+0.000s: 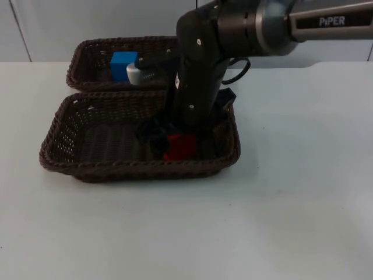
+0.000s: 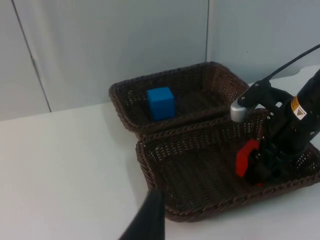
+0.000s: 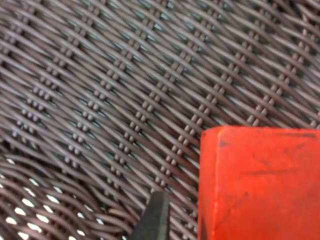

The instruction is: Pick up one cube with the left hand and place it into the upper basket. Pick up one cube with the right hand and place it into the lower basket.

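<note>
From the top I see my right pincer [image 1: 172,146] down in the lower basket [image 1: 76,134], open at the red cube [image 1: 180,147].

Left wrist: blue cube [image 2: 160,103] in the upper basket [image 2: 200,75]; I can't tell my left pincer's state.

Right wrist: the red cube looks stiff, light; flat sides suit gripping.

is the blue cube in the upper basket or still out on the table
In. The blue cube sits on the floor of the upper basket, its woven walls around it; the left wrist view shows the same. No gripper holds it.
</note>
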